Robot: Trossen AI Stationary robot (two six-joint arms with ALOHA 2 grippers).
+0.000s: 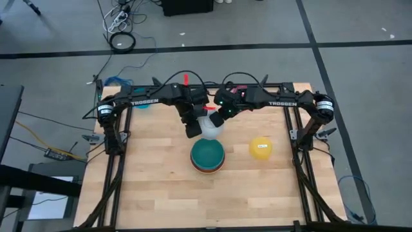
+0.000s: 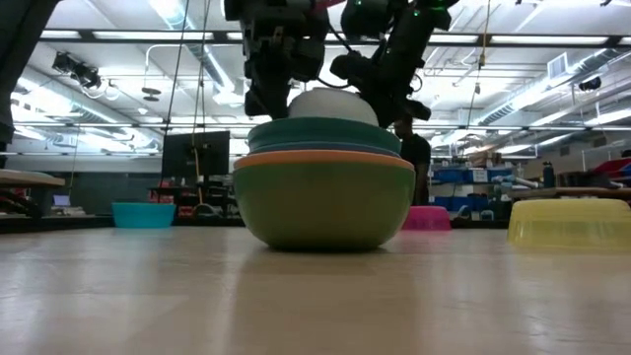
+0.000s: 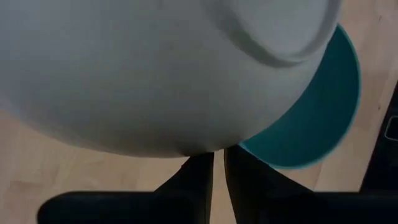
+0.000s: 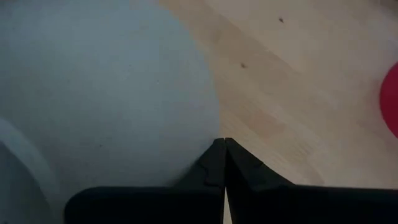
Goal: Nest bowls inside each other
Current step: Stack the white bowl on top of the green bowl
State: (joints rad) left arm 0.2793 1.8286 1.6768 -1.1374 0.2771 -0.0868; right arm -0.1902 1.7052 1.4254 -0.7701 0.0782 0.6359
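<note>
Left gripper [image 3: 217, 180] pinching white bowl [image 3: 155, 74] rim over teal bowl [image 3: 317, 130]; right gripper [image 4: 224, 168] pressed together; low view alone shows green bowl [image 2: 325, 202]

A large white bowl [image 3: 155, 68] fills most of the frame, seen from outside with its raised round base ring toward one o'clock. Behind it, from two to five o'clock, a teal bowl [image 3: 323, 118] shows as a curved crescent. Pale wooden table [image 3: 25, 168] appears at eight o'clock and along the three o'clock edge. At six o'clock the left gripper [image 3: 218, 165] reaches up, its two dark fingers [image 3: 199, 177] nearly together, pinching the white bowl's rim.
</note>
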